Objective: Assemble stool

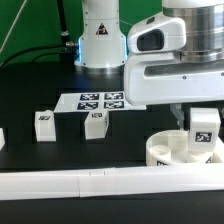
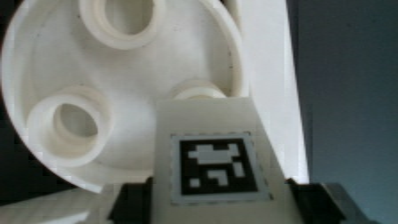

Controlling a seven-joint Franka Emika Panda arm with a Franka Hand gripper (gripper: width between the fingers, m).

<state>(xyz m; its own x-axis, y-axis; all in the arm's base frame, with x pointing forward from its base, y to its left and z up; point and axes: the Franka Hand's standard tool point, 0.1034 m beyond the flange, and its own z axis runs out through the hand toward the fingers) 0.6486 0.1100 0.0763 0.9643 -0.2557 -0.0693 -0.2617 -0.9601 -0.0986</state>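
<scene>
A black table (image 1: 30, 95) is carrying the parts. The gripper (image 2: 222, 200) is clamping a tagged leg (image 1: 203, 130) between its fingers (image 2: 125, 203), holding it upright over the seat (image 1: 168, 152) at the exterior view's right; whether they are touching, I cannot tell. A second leg (image 1: 43, 122) and a third leg (image 1: 96, 124) are standing near the marker board (image 1: 100, 100). A rail (image 1: 90, 185) is lying in front.
</scene>
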